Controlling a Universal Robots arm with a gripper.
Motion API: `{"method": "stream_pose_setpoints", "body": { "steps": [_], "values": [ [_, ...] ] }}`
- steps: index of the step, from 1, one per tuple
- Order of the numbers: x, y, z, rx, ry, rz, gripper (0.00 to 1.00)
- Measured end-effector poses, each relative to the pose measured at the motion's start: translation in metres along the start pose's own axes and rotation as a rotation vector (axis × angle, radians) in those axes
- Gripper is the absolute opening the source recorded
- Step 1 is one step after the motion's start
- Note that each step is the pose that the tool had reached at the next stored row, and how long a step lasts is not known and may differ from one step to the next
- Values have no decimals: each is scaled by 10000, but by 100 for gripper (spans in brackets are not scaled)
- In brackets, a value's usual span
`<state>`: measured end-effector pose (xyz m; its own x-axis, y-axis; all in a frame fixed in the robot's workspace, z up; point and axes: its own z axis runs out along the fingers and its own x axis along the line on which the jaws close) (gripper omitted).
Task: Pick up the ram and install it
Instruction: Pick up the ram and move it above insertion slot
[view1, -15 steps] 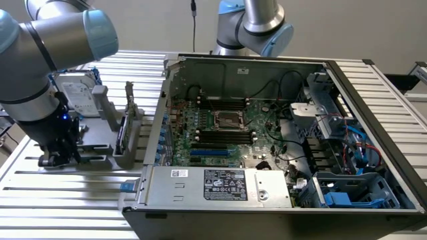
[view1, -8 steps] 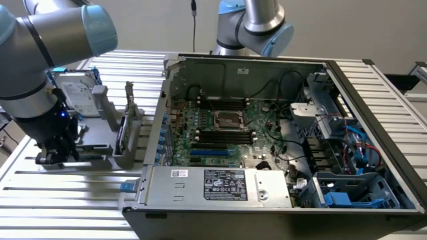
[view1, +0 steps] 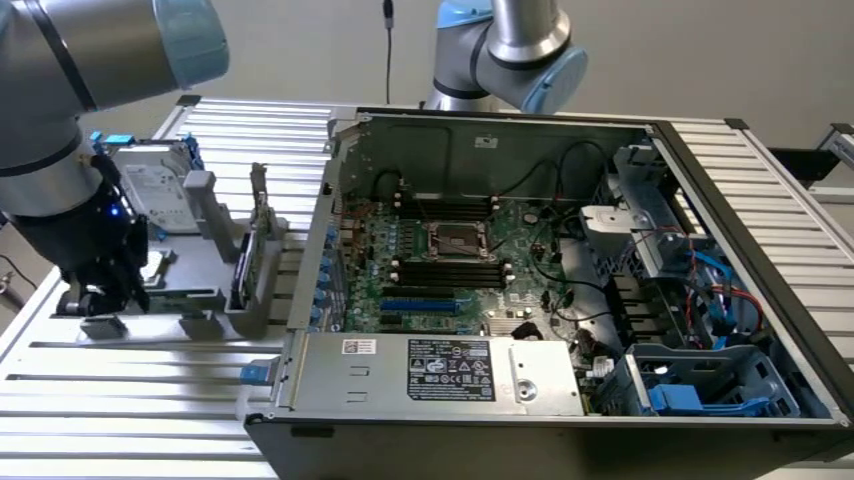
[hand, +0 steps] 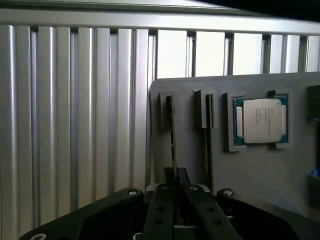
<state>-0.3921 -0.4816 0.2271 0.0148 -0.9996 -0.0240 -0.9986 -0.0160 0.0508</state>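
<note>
Ribbed metal table (view1: 120, 400) at the exterior view's left carries the grey holder (hand: 250, 175), and I see my jaws pinched narrow on the ram (hand: 173, 135) — standing on edge in its slot, long axis running straight out between them.

PC case (view1: 467, 140), CPU (hand: 261, 120) in gray tray (hand: 250, 175)
</note>
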Motion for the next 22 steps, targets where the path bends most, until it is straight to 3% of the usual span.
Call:
{"method": "stream_pose_setpoints", "body": {
  "steps": [6,11,15,22],
  "values": [
    [-7,5,-273,-6,-1,-1,14],
    [-18,-42,-503,-7,0,-1,14],
    [-32,-135,-688,-5,-1,-1,14],
    [-57,-376,-1020,-6,-1,0,14]
  ]
}}
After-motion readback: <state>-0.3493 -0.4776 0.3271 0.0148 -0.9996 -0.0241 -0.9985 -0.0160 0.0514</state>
